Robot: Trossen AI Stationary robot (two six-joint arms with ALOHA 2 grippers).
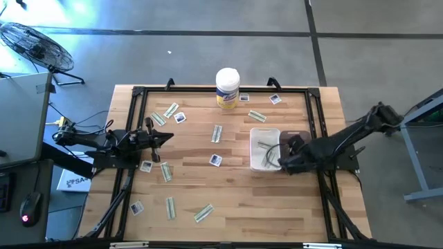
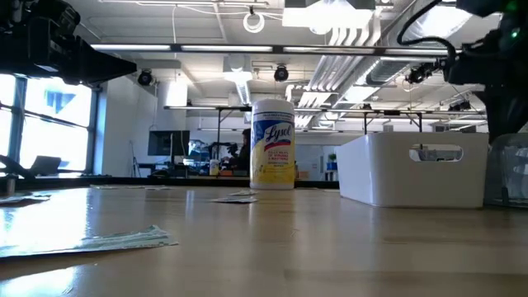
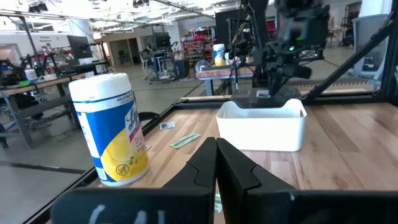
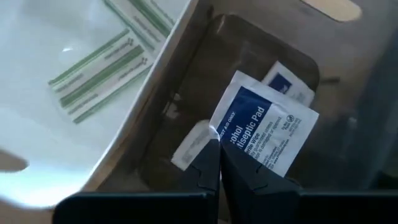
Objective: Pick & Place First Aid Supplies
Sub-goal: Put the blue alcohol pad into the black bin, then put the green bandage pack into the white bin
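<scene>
My right gripper (image 4: 219, 163) was closed, pinching an alcohol wipe packet (image 4: 264, 138) over a clear dark bin (image 4: 261, 50) beside the white bin (image 1: 264, 148); more packets lay in the dark bin, green-striped strips (image 4: 99, 68) in the white one. My left gripper (image 1: 169, 137) sat shut and empty at the table's left. Other packets (image 1: 216, 133) lay scattered near the wipes canister (image 1: 227, 88).

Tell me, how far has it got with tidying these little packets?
Early on. A few green-striped strips already lie in the white bin. The right claw is shut on an alcohol wipe packet over the clear container beside it. Many packets remain scattered on the table.
</scene>
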